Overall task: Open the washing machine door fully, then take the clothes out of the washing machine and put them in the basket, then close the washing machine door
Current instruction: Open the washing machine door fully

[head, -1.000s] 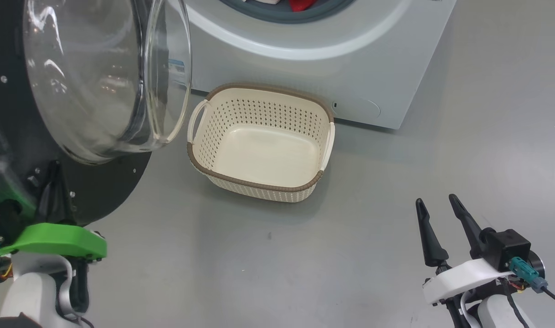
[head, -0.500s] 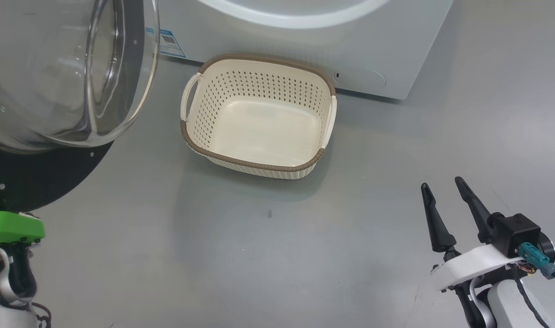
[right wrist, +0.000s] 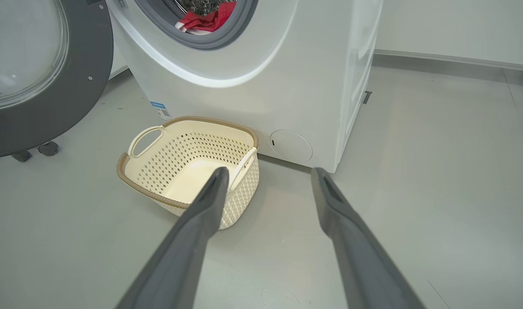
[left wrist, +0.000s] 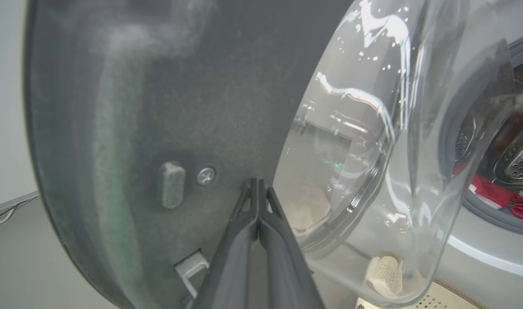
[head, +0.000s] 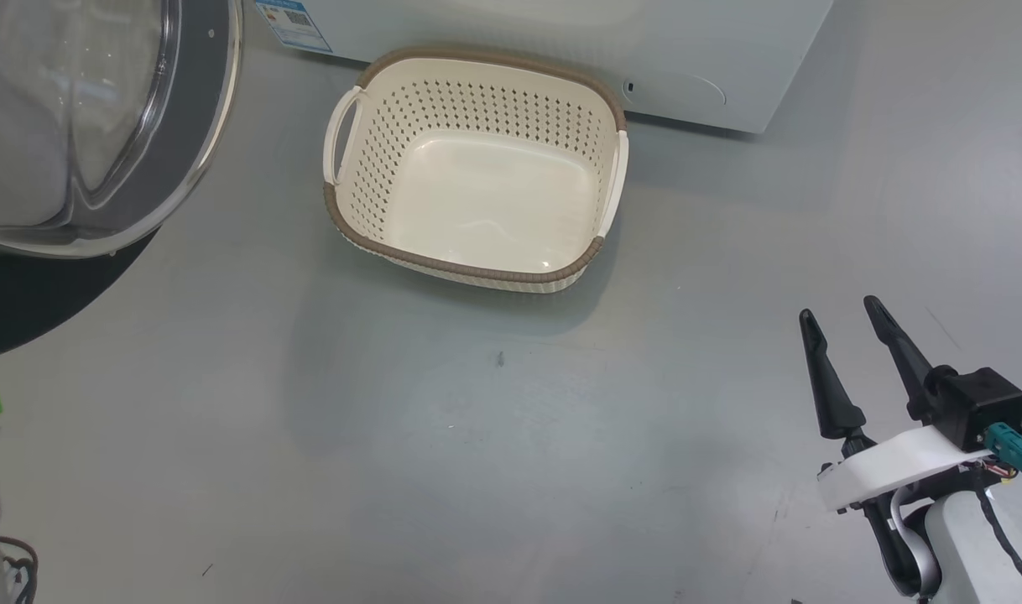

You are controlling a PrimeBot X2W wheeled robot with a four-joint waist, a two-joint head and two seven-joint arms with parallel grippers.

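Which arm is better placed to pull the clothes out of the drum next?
Right, probably. The right gripper is open and free, facing the washing machine with the red clothes in sight. The left gripper is shut, tips at the dark inner face of the washing machine door.

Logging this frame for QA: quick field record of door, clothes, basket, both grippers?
washing machine door: open, swung to the robot's left
clothes: red, inside the washing machine
basket: empty, on the floor in front of the machine
left gripper: shut, tips at the door's dark inner face; contact unclear
right gripper: open, empty, over the floor right of the basket
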